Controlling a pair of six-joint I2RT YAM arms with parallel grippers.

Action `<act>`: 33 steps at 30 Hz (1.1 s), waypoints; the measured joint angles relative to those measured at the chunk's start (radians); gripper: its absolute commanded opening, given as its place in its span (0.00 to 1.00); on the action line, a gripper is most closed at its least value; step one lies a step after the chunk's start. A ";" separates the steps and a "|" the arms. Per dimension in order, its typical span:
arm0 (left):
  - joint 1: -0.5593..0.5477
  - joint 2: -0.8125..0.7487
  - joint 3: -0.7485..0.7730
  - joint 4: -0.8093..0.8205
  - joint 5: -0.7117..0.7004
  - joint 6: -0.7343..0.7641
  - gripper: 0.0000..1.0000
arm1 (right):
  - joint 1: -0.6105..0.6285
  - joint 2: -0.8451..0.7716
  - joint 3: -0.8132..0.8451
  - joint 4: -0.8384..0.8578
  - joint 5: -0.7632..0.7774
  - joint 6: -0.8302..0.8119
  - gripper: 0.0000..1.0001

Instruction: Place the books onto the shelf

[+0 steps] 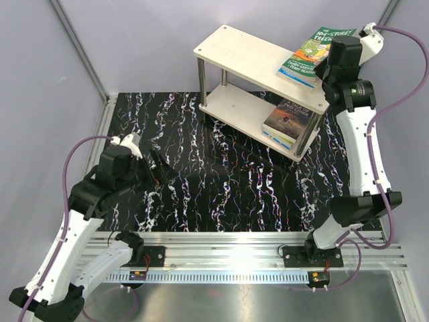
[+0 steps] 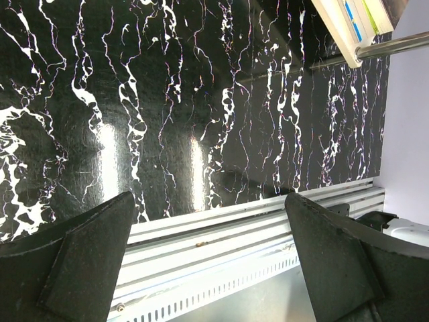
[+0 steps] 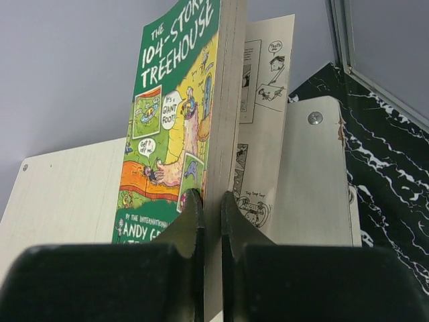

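You are in the placing step. Your right end effector (image 3: pixel 212 208) is closed almost completely on the green Treehouse book (image 3: pixel 177 121), pinching it near its lower edge so that it stands on edge in the right wrist view. Some of its inner pages fan out to the right, outside the grip. From the top view, the book (image 1: pixel 322 41) hangs over the right end of the shelf's (image 1: pixel 234 50) top board, just above a blue-covered book (image 1: pixel 297 69) that lies flat there. A dark book (image 1: pixel 288 117) lies on the lower tier.

Your left end effector (image 2: pixel 209 201) is spread as wide as it goes, holds nothing, and hovers over the marbled table (image 1: pixel 221 194), well apart from the shelf.

I see no other books on the table, so this looks like the last one to go. The next move calls for letting go of the green book now, where it is. Watch the loose pages, which could fold under as it lands.
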 measured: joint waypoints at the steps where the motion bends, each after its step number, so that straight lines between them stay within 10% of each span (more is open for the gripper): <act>1: 0.000 0.000 0.000 0.000 0.000 0.001 0.99 | 0.000 -0.007 -0.007 -0.001 0.002 0.002 0.08; 3: 0.000 0.000 0.000 0.000 0.000 0.002 0.99 | 0.000 -0.021 -0.019 0.000 0.000 0.003 0.30; 4: 0.000 0.000 0.000 0.000 0.000 0.003 0.99 | 0.000 -0.027 -0.024 0.002 -0.002 0.006 0.61; 11: 0.000 0.002 0.000 0.003 0.006 0.004 0.99 | 0.000 -0.086 -0.082 0.026 -0.065 -0.027 0.98; 23: 0.000 0.011 0.003 0.006 0.008 0.005 0.99 | 0.000 -0.325 -0.295 0.021 -0.118 -0.057 1.00; 33: 0.000 0.101 0.079 0.044 -0.035 0.005 0.99 | 0.000 -0.859 -0.762 0.241 -0.684 0.122 1.00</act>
